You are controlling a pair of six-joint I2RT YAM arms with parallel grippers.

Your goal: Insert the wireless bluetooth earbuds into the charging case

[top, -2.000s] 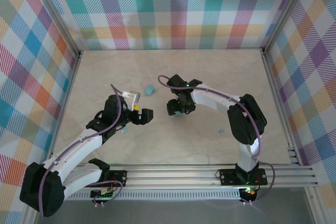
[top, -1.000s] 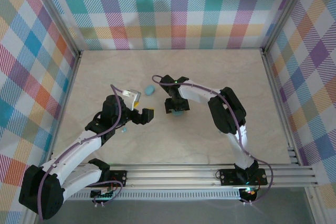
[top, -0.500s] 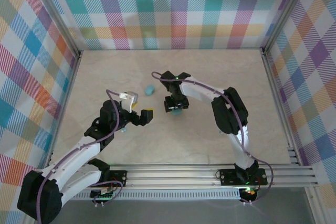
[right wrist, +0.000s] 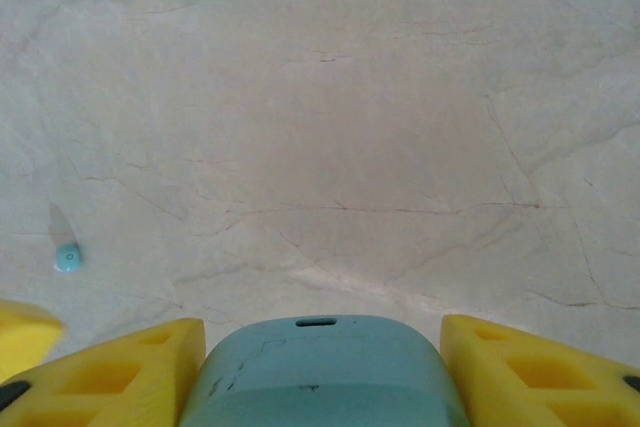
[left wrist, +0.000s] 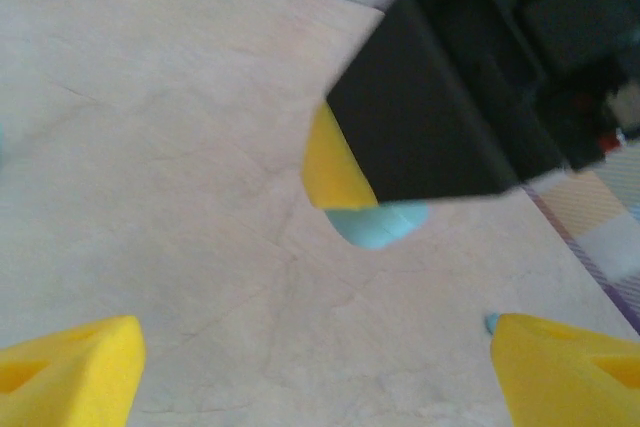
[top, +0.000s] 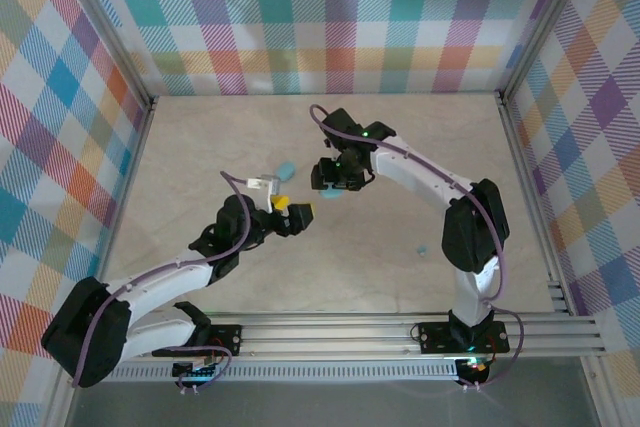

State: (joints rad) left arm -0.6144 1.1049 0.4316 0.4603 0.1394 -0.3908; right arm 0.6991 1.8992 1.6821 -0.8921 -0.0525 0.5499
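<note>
Two grippers crowd the middle of the top view: the right gripper (top: pixel 332 182) clamps a charging case (right wrist: pixel 325 372), the left gripper (top: pixel 292 209) gapes wide and empty. A second case (top: pixel 285 169) lies just left of the held one. One earbud (top: pixel 422 249) lies lower right. Risk: the arms could bump, knocking the case loose.

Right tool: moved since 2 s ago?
Yes. The right tool, gripping a charging case, shifted toward the back wall, now nearly level with the loose case.
</note>
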